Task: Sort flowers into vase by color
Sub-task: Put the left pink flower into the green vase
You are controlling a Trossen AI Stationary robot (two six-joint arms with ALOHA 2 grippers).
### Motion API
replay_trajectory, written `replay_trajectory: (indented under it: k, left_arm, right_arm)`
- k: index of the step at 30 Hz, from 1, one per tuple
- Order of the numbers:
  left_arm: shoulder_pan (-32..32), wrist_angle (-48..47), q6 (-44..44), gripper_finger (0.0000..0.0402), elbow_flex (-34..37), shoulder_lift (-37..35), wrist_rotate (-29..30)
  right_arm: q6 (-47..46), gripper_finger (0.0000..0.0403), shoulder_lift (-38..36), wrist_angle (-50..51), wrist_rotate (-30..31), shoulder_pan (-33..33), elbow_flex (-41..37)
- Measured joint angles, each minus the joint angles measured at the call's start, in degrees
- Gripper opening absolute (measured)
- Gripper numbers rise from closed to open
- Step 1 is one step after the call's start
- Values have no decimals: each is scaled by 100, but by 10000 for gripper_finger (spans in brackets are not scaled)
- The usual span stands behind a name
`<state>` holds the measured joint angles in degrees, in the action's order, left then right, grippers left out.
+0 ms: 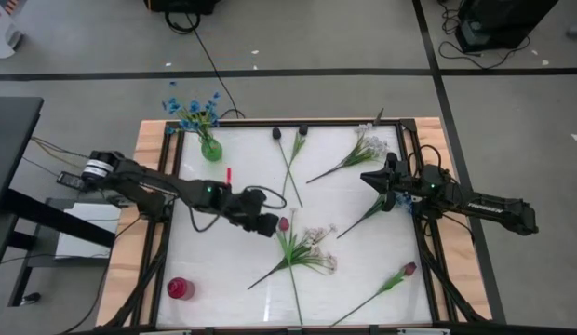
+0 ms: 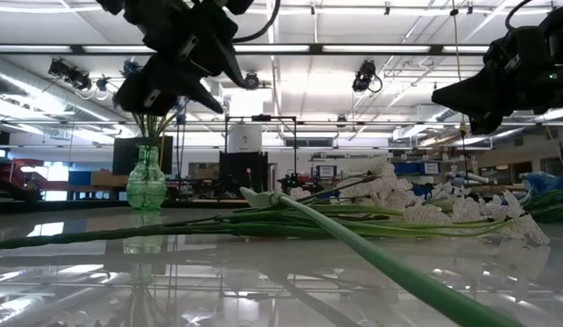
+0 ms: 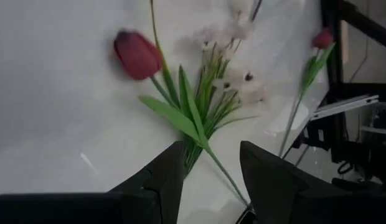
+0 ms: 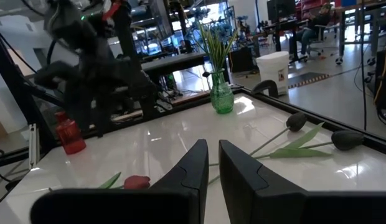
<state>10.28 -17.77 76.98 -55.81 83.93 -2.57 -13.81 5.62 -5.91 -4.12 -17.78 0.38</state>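
My left gripper [image 1: 270, 226] [image 3: 211, 174] hangs open above the table's middle, beside a pink-red tulip bud [image 1: 283, 224] [image 3: 137, 55]. Its fingers stand over that tulip's green stem and leaves [image 3: 193, 118], which lie on a spray of small white blossoms [image 1: 316, 238] [image 3: 233, 81]. The low view shows this gripper [image 2: 172, 82] well above the table. A green glass vase [image 1: 210, 148] [image 2: 146, 182] at the far left holds blue blossom clusters [image 1: 191, 107]. My right gripper [image 1: 366, 175] [image 4: 213, 162] waits shut at the right side, above the table.
A small red vase [image 1: 180, 288] [image 4: 70, 137] stands near the table's near left corner. Flat on the table lie two dark buds [image 1: 277, 133] [image 1: 302, 130], another white spray [image 1: 368, 144], a green stem [image 1: 363, 219] and a second tulip [image 1: 409, 269]. A dark frame [image 1: 428, 251] borders the table.
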Motion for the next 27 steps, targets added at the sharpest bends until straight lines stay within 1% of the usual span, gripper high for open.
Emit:
replay_trajectory:
  k: [4,9,12,17,27]
  left_arm:
    - [92,367,473,162,0,403,16]
    - [77,1353,1241,162,0,1010,102]
    - [77,1791,1421,162,-5,1396,133]
    - [100,1724,1693,162,0,1880,127]
    - [153,1685,1854,157,-11,2174,160]
  right_arm:
    - [1,49,-1,-1,0,0,-2]
    - [1,49,1,0,0,0,0]
    - [-1,49,1,0,0,1,0]
    - [0,49,-1,-2,2,0,-1]
    - [0,49,-1,-1,0,1,-1]
